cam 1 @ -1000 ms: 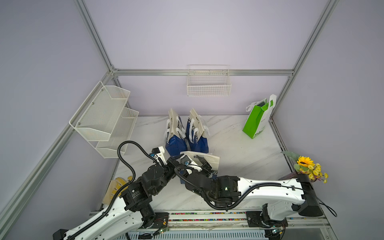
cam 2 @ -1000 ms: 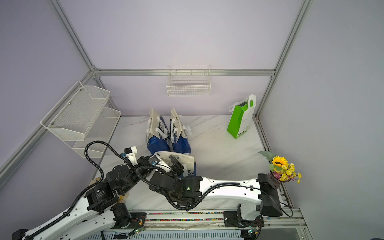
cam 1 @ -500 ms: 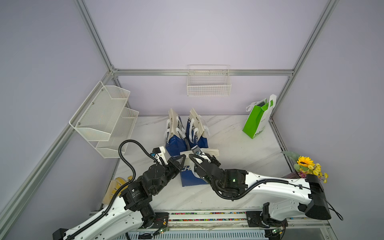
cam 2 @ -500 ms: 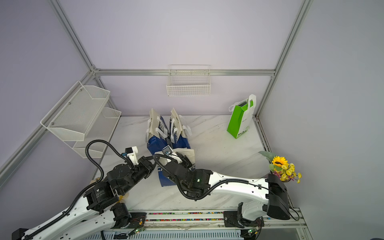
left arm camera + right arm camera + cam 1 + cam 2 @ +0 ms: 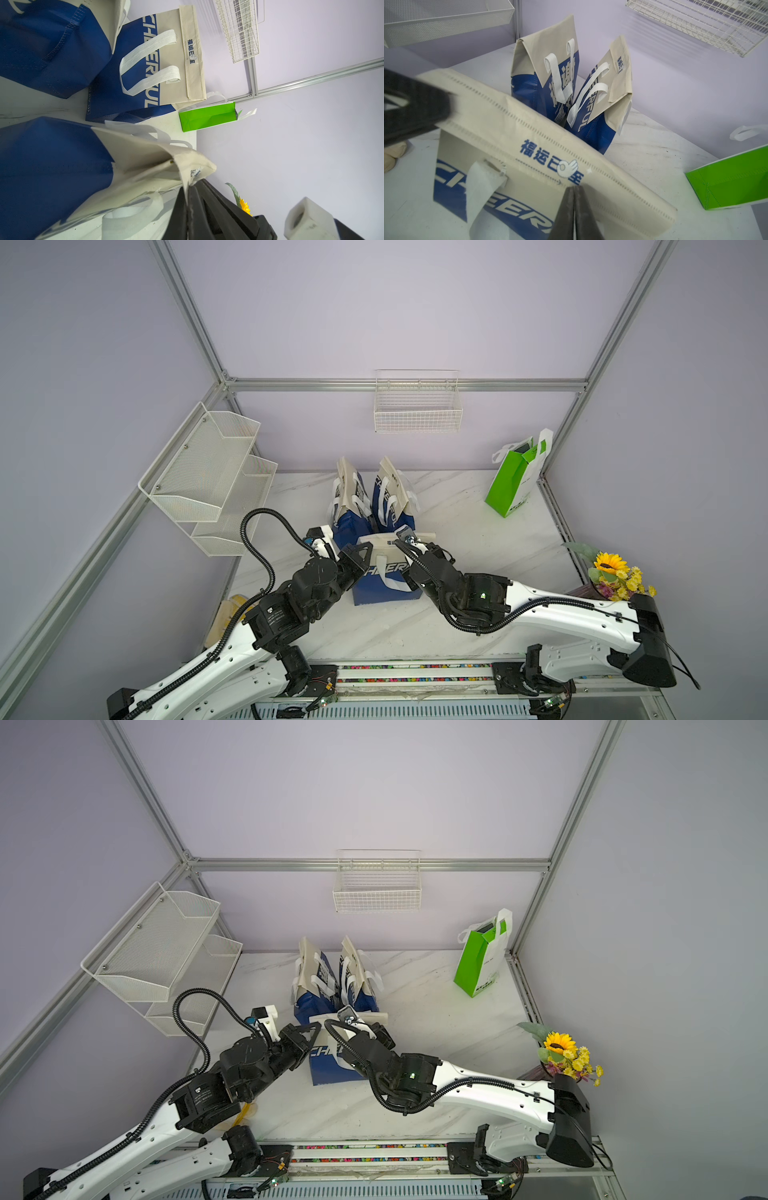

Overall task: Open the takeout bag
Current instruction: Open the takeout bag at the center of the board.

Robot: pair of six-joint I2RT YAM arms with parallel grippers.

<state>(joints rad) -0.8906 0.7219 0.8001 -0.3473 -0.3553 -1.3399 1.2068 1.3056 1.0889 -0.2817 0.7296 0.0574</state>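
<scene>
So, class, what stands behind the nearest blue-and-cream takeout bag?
A second bag and a third bag stand behind the front bag, whose folded top covers their lower parts.

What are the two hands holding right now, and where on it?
Both grip the folded beige flap of the front takeout bag: the left hand pinches its end corner, the right hand appears clamped on its lower edge.

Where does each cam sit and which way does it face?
Top views: high over the arm bases, facing down and back; left arm, right arm flank the takeout bag.
Left wrist: on left arm, facing the green bag across the takeout bag, whose rim the left gripper pinches.
Right wrist: on right arm, facing the bag's flap; right gripper shut on it.
Shared: both wrist views show takeout bag, green bag.
</scene>
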